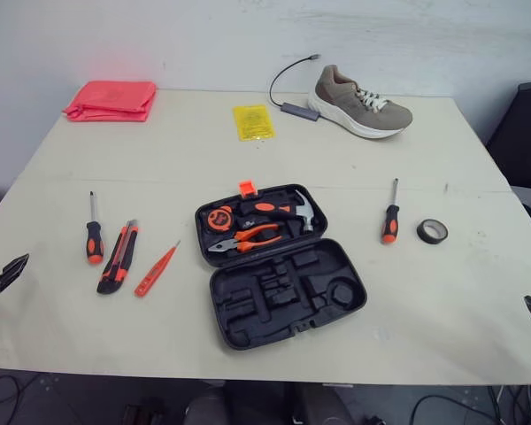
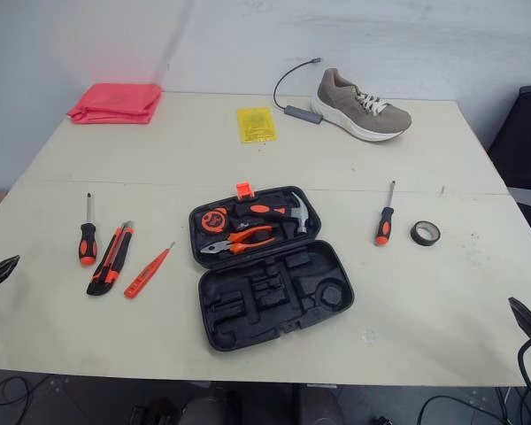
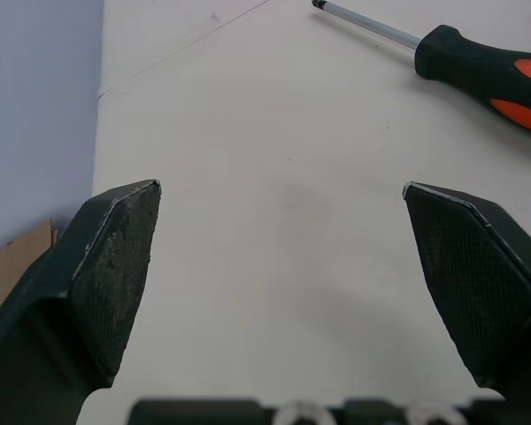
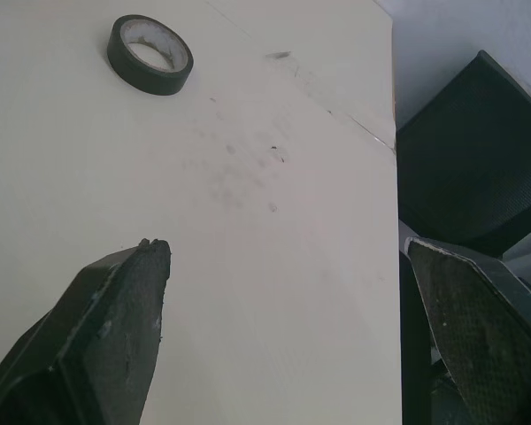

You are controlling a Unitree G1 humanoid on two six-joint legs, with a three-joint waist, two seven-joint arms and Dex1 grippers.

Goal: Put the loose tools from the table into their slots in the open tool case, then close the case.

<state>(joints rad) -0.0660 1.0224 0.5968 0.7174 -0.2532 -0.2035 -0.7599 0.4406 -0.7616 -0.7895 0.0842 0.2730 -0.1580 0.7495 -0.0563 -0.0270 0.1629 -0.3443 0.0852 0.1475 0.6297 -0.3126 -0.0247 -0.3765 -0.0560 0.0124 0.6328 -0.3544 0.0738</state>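
- The black plastic tool case lies open flat in the middle of the pale desk, both halves face up, so I can reach every slot from above.
- The far half already holds a hammer, pliers and a tape measure. The moulded slots in the near half look empty.
- On the robot's left of the case lie a black-and-orange screwdriver, a black-and-orange utility knife and a slim orange tester pen, side by side and on the left arm's side.
- On the right lie a second black-and-orange screwdriver and a black tape roll just beside it, on the right arm's side.
- The left tool is spread wide and empty, low over bare desk near the left edge. The screwdriver is ahead of it and is probably my first pick.
- The right tool is also wide and empty, near the right edge, with the tape roll ahead.
- The grey shoe, pink folded cloth and yellow packet at the far side are not task items.
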